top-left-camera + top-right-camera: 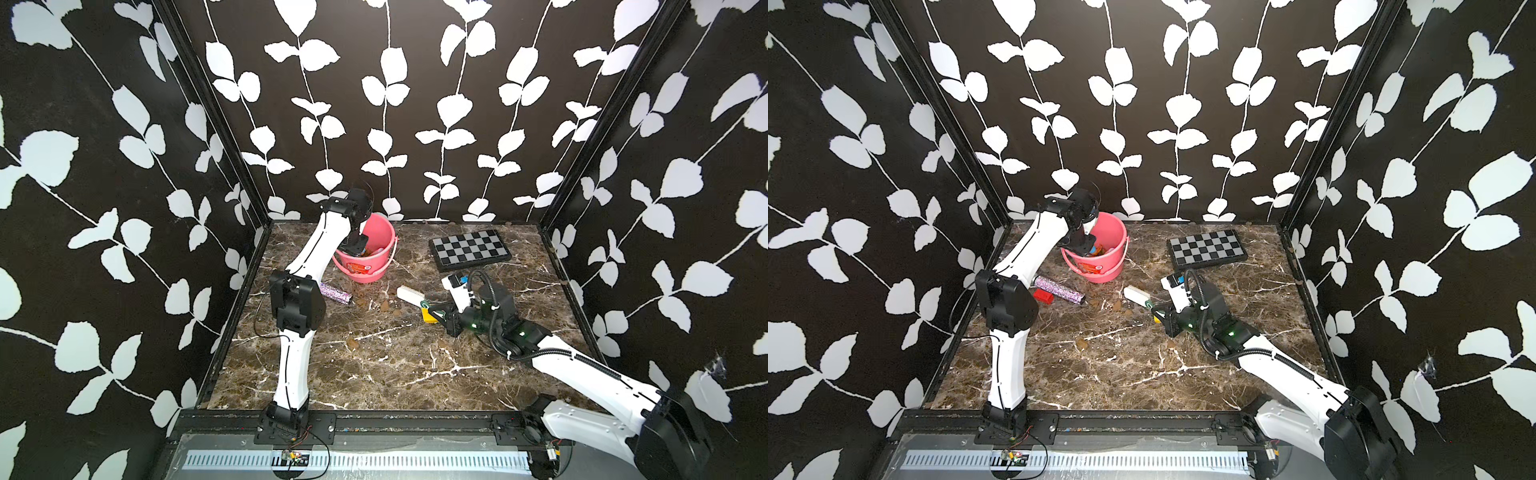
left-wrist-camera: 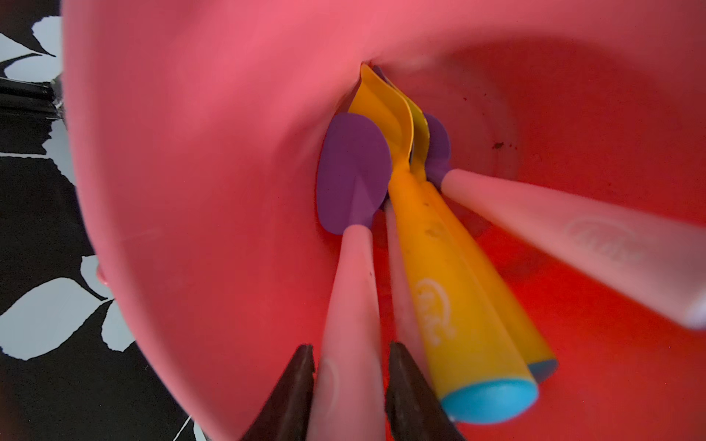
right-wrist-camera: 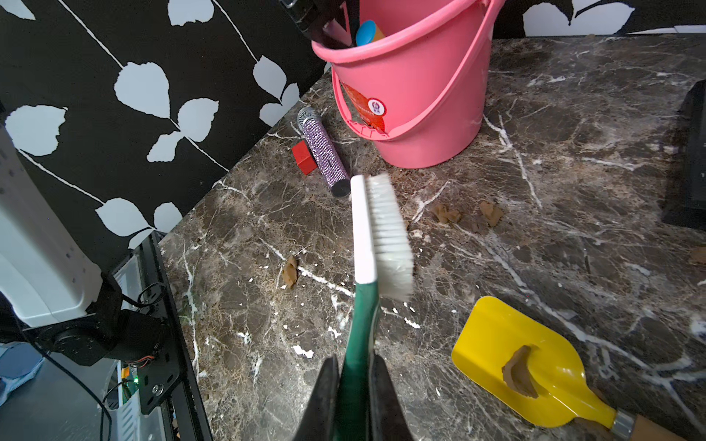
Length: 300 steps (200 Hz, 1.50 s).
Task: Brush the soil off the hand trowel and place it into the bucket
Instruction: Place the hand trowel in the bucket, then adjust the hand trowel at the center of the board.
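1. In both top views the left gripper reaches down over the rim of the bucket. Its fingertips are hidden inside, so their state cannot be told here. The right gripper sits low over the table, well apart from the bucket, with the brush sticking out past its fingers. Lumps of soil lie on the table just beyond the brush head.

2. In the left wrist view the fingers stand on either side of the pink handle of the purple trowel. Its blade points down toward the bucket's bottom. I cannot tell whether they are pinching the handle or have let go. Orange trowels lean just beside the fingers.

3. In the right wrist view the fingers are clamped on the brush's green handle, with the bristles ahead of the fingertips and above the table. The yellow trowel lies flat beside them, with a lump of soil on its blade.

4. The step in hand looks like dropping the purple trowel into the bucket. Next, the left fingers should spread clear of the handle and rise straight out without dragging it or tipping the bucket. After that, the yellow trowel looks due for brushing.
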Each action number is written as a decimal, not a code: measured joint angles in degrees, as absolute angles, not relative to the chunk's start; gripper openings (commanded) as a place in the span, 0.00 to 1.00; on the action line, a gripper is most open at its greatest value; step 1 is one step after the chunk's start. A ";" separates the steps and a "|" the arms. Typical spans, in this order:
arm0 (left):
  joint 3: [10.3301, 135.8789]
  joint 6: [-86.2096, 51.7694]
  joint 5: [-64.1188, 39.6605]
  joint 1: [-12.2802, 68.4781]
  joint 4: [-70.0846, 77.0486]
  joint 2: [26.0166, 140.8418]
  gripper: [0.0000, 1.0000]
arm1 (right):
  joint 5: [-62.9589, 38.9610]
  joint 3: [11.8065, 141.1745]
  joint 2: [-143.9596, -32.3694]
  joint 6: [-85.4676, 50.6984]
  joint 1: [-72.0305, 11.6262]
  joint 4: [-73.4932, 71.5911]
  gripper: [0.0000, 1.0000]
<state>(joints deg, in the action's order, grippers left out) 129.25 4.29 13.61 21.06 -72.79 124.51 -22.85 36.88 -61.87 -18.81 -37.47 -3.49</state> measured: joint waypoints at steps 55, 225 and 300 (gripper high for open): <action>128.09 2.17 12.45 22.44 -69.87 119.04 0.49 | -16.25 37.23 -60.99 -17.98 -36.25 2.22 0.00; 78.15 -13.37 -15.55 27.66 -37.89 79.57 0.49 | -2.42 36.49 -60.84 -22.06 -17.80 21.02 0.00; 71.09 -15.38 -18.44 28.97 -35.29 79.57 0.49 | -5.63 30.15 -47.62 -29.39 -27.22 27.97 0.00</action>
<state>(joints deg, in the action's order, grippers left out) 71.09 -15.38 -18.44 28.97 -35.29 79.57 -5.63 30.15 -47.62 -29.39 -27.22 27.97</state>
